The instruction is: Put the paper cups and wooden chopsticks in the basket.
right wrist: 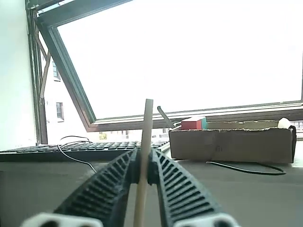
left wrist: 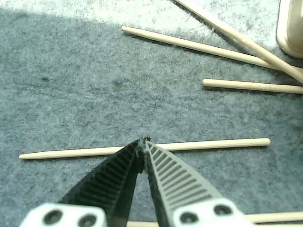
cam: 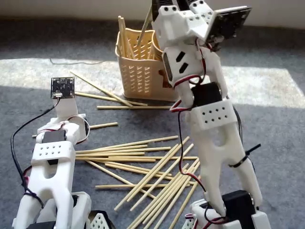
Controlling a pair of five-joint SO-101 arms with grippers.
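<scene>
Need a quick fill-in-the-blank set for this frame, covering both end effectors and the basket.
1. The right end effector is shut on one wooden ____.
2. The left end effector has its jaws ____, tips at a loose chopstick on the carpet.
3. Several sticks stand in the cream ____.
Missing words: chopstick; shut; basket.

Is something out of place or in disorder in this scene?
Yes. Many wooden chopsticks lie scattered and crossing on the grey carpet in front of the basket, not inside it. The right gripper holds one more chopstick.
</scene>
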